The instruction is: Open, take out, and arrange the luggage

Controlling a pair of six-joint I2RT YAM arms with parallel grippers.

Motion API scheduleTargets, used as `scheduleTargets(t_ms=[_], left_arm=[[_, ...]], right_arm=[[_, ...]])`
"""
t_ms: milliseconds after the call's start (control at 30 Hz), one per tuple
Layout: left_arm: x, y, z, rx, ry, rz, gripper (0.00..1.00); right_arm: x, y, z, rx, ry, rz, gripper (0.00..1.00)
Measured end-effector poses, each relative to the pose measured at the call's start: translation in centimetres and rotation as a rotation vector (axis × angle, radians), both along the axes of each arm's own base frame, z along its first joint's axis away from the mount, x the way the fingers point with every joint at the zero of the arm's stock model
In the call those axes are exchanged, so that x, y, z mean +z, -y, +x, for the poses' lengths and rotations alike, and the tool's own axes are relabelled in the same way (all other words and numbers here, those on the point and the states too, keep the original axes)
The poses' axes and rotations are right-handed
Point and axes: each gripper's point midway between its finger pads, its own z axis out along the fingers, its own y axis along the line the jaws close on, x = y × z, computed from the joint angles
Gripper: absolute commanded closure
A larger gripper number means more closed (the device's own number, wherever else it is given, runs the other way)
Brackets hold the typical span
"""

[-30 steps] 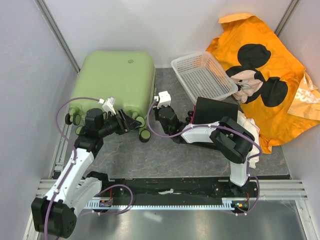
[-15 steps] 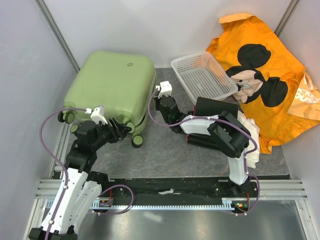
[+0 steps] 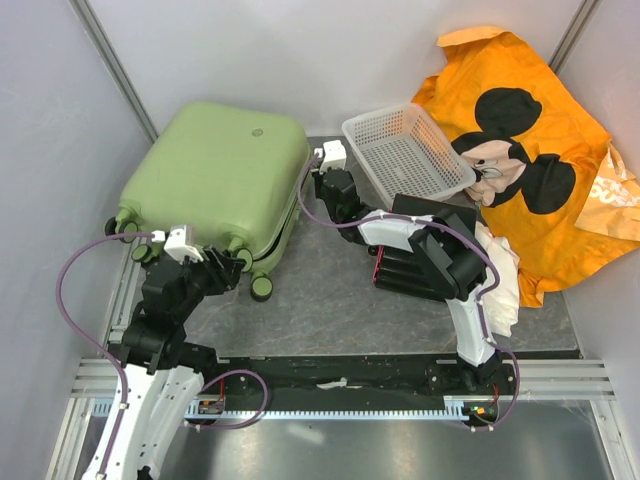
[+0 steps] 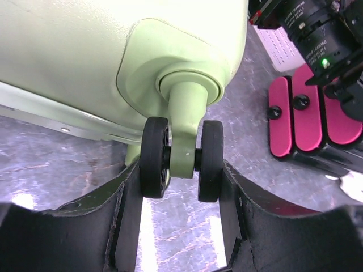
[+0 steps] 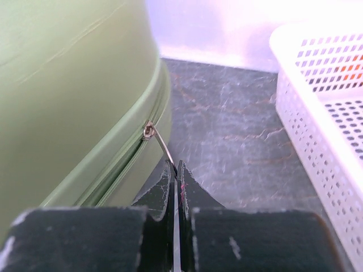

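The pale green luggage (image 3: pixel 215 170) lies flat at the back left, turned at an angle, its black wheels toward me. My left gripper (image 3: pixel 228 270) is at its near edge. In the left wrist view the left gripper (image 4: pixel 181 184) is shut on a double black wheel (image 4: pixel 210 161) of the luggage (image 4: pixel 85 51), one finger against each side. My right gripper (image 3: pixel 318 188) is at the luggage's right edge. In the right wrist view the right gripper (image 5: pixel 175 168) is shut on the thin metal zipper pull (image 5: pixel 159 141) of the luggage (image 5: pixel 62 85). The zipper seam looks open on the near side of the pull.
A white mesh basket (image 3: pixel 405 150) stands at the back centre, close to the right gripper, also in the right wrist view (image 5: pixel 323 102). A black box with pink drawers (image 3: pixel 420 265) lies under the right arm. Orange Mickey cloth (image 3: pixel 530 150) and white cloth (image 3: pixel 500 270) lie right.
The luggage has swung, its wheel end dragged left and toward me with the left gripper. The right gripper has moved farther back along the luggage's right edge.
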Motion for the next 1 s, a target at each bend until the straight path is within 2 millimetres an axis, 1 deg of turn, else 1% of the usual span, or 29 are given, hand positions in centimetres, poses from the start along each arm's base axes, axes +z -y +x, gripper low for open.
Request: scheduleTargets(t_ms=[167, 300, 400, 500, 533, 567, 600, 633, 667, 700, 733, 767, 800, 867, 933, 1000], left_arm=[[0.4, -1.0, -0.3, 0.033, 0.029, 0.039, 0.98], [0.9, -1.4, -0.4, 0.045, 0.049, 0.06, 0.99], [0.9, -1.5, -0.5, 0.046, 0.055, 0.07, 0.98], [0.8, -1.5, -0.6, 0.032, 0.05, 0.085, 0.98], [0.7, -1.4, -0.5, 0.021, 0.046, 0.092, 0.96], [0.7, -1.2, -0.5, 0.007, 0.038, 0.103, 0.91], [0.7, -1.1, -0.5, -0.005, 0.03, 0.111, 0.83], [0.7, -0.9, -0.6, -0.022, 0.019, 0.119, 0.61], [0.6, -0.9, -0.7, -0.036, 0.005, 0.13, 0.49], [0.8, -0.8, -0.7, -0.045, -0.005, 0.142, 0.39], [1.0, -0.9, -0.7, -0.052, -0.012, 0.152, 0.14], [1.2, -0.9, -0.7, -0.056, -0.016, 0.164, 0.06], [1.7, -1.0, -0.6, -0.056, -0.01, 0.175, 0.01], [3.5, -1.1, -0.5, -0.054, 0.022, 0.18, 0.01], [6.5, -0.9, -0.7, -0.064, 0.078, 0.168, 0.01], [9.1, -0.4, -0.9, -0.093, 0.125, 0.155, 0.01]], right_arm=[[0.1, 0.4, 2.3, -0.01, 0.004, -0.006, 1.0], [0.1, 0.3, 3.4, 0.003, 0.005, -0.009, 1.0], [0.0, 0.1, 3.9, 0.016, 0.005, -0.016, 1.0], [-0.2, -0.1, 3.8, 0.053, -0.004, -0.021, 1.0], [-0.3, -0.2, 3.6, 0.075, -0.008, -0.019, 1.0], [-0.5, -0.2, 3.3, 0.094, -0.014, -0.017, 0.94], [-0.6, 0.1, 2.7, 0.115, -0.026, -0.009, 0.86], [-0.6, 0.3, 2.4, 0.126, -0.034, -0.001, 0.77], [-0.5, 0.6, 2.0, 0.135, -0.04, 0.004, 0.6], [-0.3, 1.3, 1.6, 0.133, -0.05, 0.006, 0.53], [0.0, 1.8, 1.3, 0.132, -0.061, 0.01, 0.47], [0.6, 2.5, 1.0, 0.132, -0.063, 0.015, 0.36], [1.4, 3.1, 0.6, 0.133, -0.058, 0.027, 0.32], [3.1, 4.2, -0.2, 0.139, -0.044, 0.044, 0.26], [5.4, 5.1, -1.3, 0.154, -0.013, 0.068, 0.23], [8.3, 5.1, -2.1, 0.184, 0.027, 0.096, 0.19]])
